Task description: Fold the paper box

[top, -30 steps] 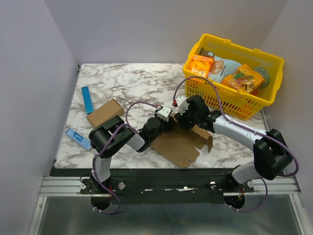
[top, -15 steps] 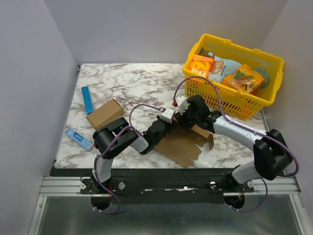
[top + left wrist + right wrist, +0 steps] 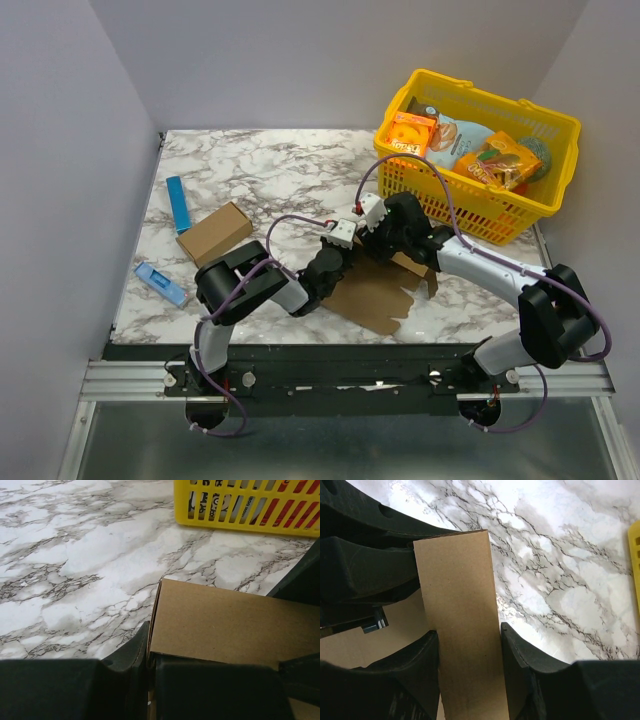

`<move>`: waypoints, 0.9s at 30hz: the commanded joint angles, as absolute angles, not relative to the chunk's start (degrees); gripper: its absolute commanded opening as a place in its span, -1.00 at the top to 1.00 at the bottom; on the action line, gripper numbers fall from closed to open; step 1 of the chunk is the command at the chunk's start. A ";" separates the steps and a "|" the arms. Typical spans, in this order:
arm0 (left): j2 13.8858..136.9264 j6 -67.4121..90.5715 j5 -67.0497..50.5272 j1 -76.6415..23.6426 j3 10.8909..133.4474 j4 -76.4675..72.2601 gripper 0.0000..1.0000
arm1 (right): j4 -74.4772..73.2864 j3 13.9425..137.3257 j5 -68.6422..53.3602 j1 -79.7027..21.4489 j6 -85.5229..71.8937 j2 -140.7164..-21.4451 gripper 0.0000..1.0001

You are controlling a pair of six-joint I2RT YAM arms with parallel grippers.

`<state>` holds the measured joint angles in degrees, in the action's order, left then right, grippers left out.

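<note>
Box: a plain brown die-cut cardboard sheet, the box [image 3: 385, 292], is shown partly flat on the marbled surface [image 3: 260, 170], with its raised panels caught between both sets of fingers.
Left fingers: the left fingers [image 3: 131, 655] are pressed almost together, with the thin edge of one panel pinched between them. The rest of that panel spreads out just beyond the tips.
Right fingers: the right fingers [image 3: 517, 665] are held part-way apart, and a narrow panel is clasped across its width, one finger against each long edge. The left fingers are seen just past its far end.
Handling: the sheet is judged light and thin, stiff within each panel but weak along the scored creases. It is likely to be dented or torn by a hard squeeze.
Where to hold: a panel is best taken by its edges, close to a crease, and braced by one set of fingers while it is bent by the other.
Risk: the free part may be dragged across the smooth surface beneath the fingers.
Basket: a yellow basket [image 3: 480, 215] is left well beyond the right fingers.
</note>
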<state>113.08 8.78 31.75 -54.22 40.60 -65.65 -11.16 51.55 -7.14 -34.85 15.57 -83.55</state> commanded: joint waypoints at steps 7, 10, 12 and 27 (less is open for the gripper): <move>110.48 1.67 37.00 -54.84 36.83 -63.46 0.48 | -16.17 50.97 -6.33 -35.95 10.55 -81.57 -0.40; 109.95 1.50 37.09 -54.93 34.38 -65.82 0.70 | -17.05 51.94 -5.54 -35.95 7.92 -79.29 -0.55; 109.34 0.62 37.35 -54.93 33.32 -66.97 0.80 | -18.71 52.82 -4.14 -35.95 5.12 -77.88 -0.61; 101.95 -4.84 49.22 -59.76 29.62 -56.43 1.00 | -38.32 59.60 4.32 -34.81 -29.95 -67.15 -0.65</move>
